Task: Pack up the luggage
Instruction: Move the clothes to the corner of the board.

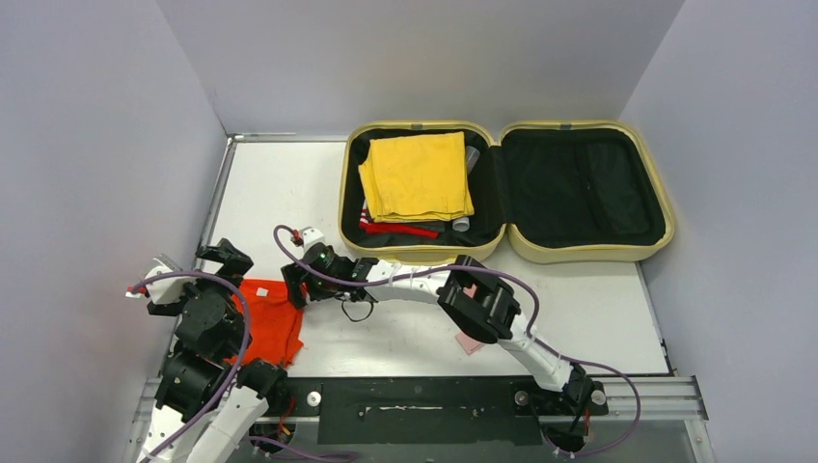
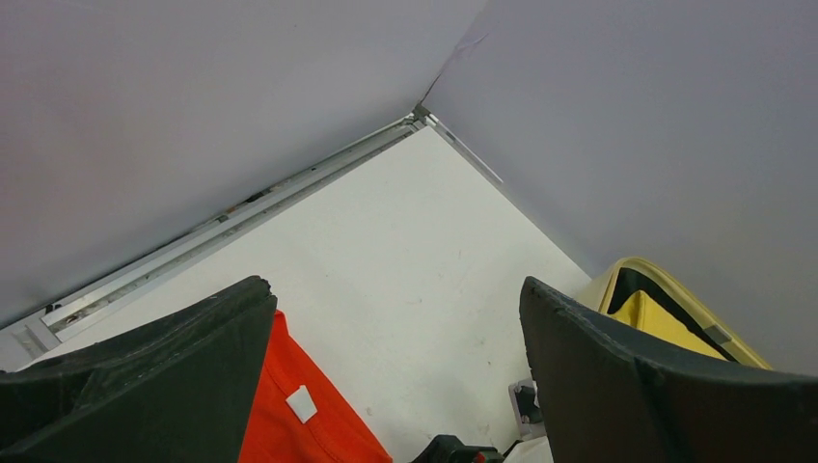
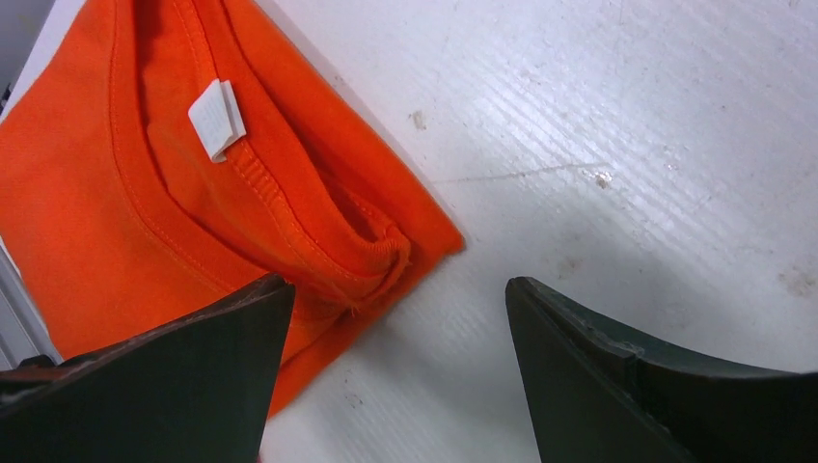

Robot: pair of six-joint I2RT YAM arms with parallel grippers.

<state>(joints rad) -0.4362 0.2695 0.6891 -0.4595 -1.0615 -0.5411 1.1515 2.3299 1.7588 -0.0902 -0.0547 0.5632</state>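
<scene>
The luggage [image 1: 579, 254], a pale yellow suitcase, is seen lying opened flat at the far side of a white table [image 1: 289, 183]. A folded yellow cloth [image 1: 417, 176] is laid in its left half, above a red item [image 1: 400, 230]. An orange shirt [image 3: 116, 193] is spread near the left arm's base, well apart from the case. The right gripper [image 3: 395, 286] is held by the shirt's collar edge, jaws spread wide and gripping nothing. The left gripper [image 2: 394, 285] is likewise held wide apart, holding nothing.

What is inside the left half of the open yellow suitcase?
A folded yellow cloth lies on top in the luggage; a red item and a greyish object peek out at its edges. Whatever else it covers cannot be seen.
</scene>
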